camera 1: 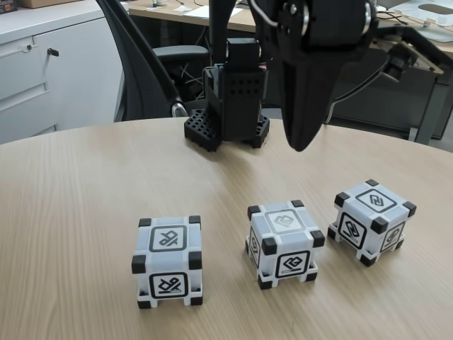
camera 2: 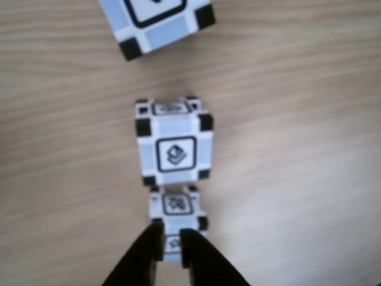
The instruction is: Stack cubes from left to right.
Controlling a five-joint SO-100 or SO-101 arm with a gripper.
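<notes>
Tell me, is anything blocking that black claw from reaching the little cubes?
Nothing visible is. In the fixed view, the gripper hangs in open air above the table. The left cube, middle cube and right cube stand apart, tops uncovered, with bare wood between them.

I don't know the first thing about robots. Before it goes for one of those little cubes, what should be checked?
1. Cubes ready: ok. The left cube, middle cube and right cube all sit flat on the table, none stacked.
2. Room around each cube: ok. In the fixed view they stand apart, not touching.
3. Claw empty: ok. The claw hangs above the table holding nothing.
4. Claw wide enough: not ok. In the other view its fingers leave a gap narrower than a cube.
5. Claw lined up over its target: cannot tell. The two views do not settle which cube lies under it.
</notes>
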